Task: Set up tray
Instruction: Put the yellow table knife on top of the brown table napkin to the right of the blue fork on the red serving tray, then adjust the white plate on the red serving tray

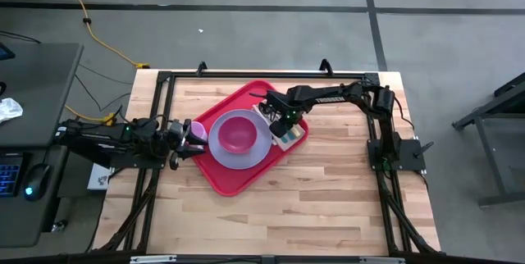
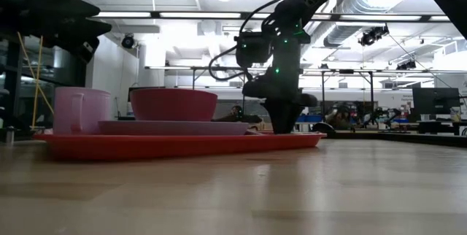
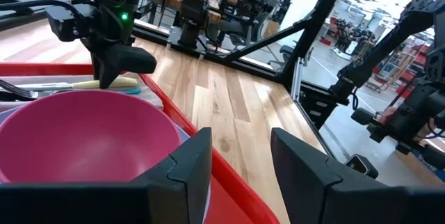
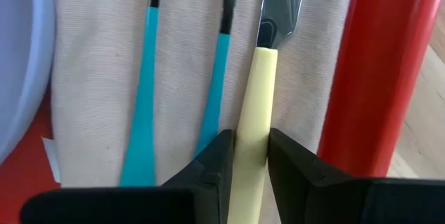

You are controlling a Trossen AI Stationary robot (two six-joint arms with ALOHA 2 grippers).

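On the table [image 1: 328, 207], from above, I see the tray [image 1: 225, 178] lying askew near the middle, with a plate [image 1: 221, 153] on it and a bowl [image 1: 239, 133] on the plate. The right gripper [image 1: 283, 126] is down over the tray's right end, at a napkin [image 1: 289, 137] beside the plate. The left gripper [image 1: 182, 135] sits at the tray's left edge, by a pink cup [image 1: 197, 131].

At table height, I see the tray [image 2: 182, 146] flat on the wood, carrying the cup [image 2: 80, 111], the plate [image 2: 175, 127] and the bowl [image 2: 174, 104]. The right gripper [image 2: 281, 122] reaches down to the tray's far end.

From the left wrist, my left gripper [image 3: 240, 165] has its fingers apart, with nothing between them, just short of the bowl [image 3: 76, 133]. Beyond it the right gripper [image 3: 111, 71] stands over the cutlery.

From the right wrist, my right gripper [image 4: 249, 158] is clamped on a knife [image 4: 259, 106] with a cream handle. It lies on the napkin [image 4: 97, 78] beside two teal-handled pieces [image 4: 142, 92], just inside the tray rim [image 4: 375, 78].
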